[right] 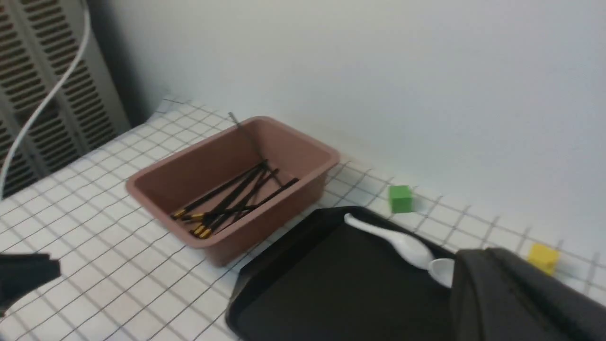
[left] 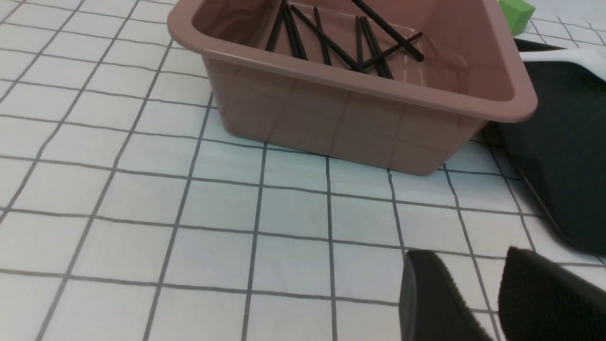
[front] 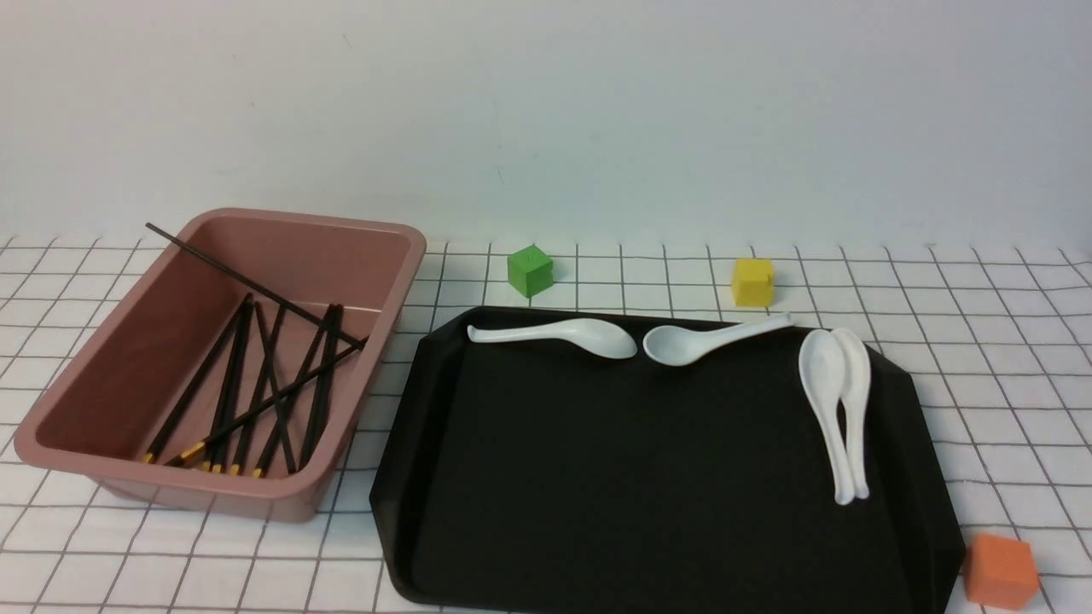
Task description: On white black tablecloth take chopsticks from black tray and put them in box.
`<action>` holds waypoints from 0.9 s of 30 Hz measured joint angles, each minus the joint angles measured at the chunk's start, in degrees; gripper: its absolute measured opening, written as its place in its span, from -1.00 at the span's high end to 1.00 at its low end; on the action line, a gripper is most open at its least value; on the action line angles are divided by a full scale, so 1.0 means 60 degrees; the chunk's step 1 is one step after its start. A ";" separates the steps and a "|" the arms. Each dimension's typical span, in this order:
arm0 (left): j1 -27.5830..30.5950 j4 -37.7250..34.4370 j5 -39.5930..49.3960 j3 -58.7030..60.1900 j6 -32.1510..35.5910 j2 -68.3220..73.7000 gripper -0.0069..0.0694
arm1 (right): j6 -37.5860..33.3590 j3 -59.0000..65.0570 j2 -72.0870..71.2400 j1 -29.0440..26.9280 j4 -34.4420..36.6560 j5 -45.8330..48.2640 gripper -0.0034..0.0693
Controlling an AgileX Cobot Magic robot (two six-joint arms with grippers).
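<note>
Several black chopsticks (front: 256,392) with yellow ends lie crossed in the pink box (front: 145,341) at the left of the checked tablecloth (front: 981,358). One leans up on the box's far left rim. The black tray (front: 640,477) holds only white spoons, and no chopstick shows on it. Neither gripper shows in the front view. My left gripper (left: 466,265) is open and empty, low over the cloth in front of the box (left: 355,123), whose chopsticks (left: 326,42) show. My right gripper (right: 476,253) is shut and empty, high up short of the tray's near side, away from the box (right: 265,222).
Several white spoons lie along the tray's far edge (front: 563,334) and right side (front: 840,409). A green cube (front: 530,270) and a yellow cube (front: 752,281) stand behind the tray. An orange cube (front: 1000,570) sits by its near right corner. A louvred panel (right: 38,94) stands beyond the table's left end.
</note>
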 joint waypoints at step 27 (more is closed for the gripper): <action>0.0000 0.0000 0.0000 0.0000 0.0000 0.0000 0.19 | 0.0043 0.6388 -0.1746 0.0000 -0.0044 -0.5289 0.89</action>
